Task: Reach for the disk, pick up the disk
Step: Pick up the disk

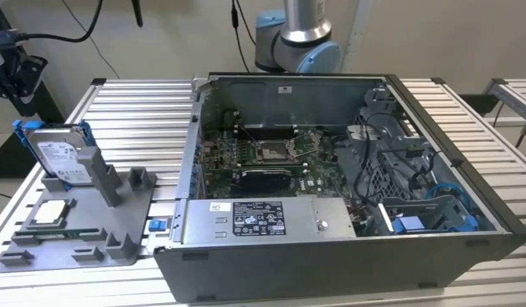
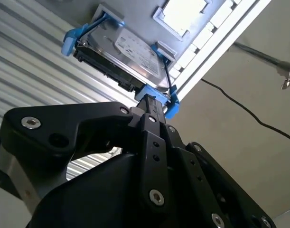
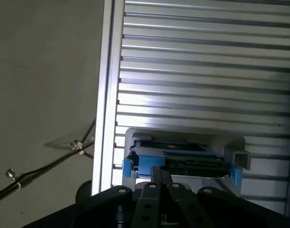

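Claw: enters at the exterior view's left edge, above the table's corner, and hangs higher than the disk and apart from it. In both wrist views its fingers lie drawn together with no gap between them, and nothing is held. The tips point towards the disk's narrow upper edge. In the second wrist view the tip overlaps a corner of the blue frame around the disk. Contact cannot be confirmed from that view.

Disk: stands on its short edge in a slot of a grey holder on the table. Its long axis is near upright, with the top leaning slightly towards the exterior view's left. The labelled silver face is turned to the camera, and the blue frame runs along both long sides.

Holder: a square silver chip lies flat in its near part, well below the disk.

Further right: an open computer case lies on the table. The arm's base column rises behind it.
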Robot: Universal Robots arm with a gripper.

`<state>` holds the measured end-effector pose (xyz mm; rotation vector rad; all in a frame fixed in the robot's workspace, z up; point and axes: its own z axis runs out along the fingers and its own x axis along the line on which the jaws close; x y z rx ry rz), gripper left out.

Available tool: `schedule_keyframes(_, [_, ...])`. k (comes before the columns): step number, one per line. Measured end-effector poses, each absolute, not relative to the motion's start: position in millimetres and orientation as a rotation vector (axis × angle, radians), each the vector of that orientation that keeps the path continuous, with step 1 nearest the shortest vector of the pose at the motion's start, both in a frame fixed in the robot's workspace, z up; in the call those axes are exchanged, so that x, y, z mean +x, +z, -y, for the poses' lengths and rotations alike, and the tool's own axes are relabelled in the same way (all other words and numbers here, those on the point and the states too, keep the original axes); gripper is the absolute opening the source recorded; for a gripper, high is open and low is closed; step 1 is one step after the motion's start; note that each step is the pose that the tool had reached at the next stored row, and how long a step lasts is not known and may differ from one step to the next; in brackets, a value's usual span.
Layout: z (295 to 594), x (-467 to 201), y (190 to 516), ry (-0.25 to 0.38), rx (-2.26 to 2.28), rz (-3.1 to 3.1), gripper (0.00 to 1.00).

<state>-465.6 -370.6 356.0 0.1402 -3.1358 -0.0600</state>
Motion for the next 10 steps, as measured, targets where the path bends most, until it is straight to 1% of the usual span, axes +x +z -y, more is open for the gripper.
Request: schedule_keyframes(10, [370.6,-465.6,356.1,-0.059,0.424,3.106,0.0])
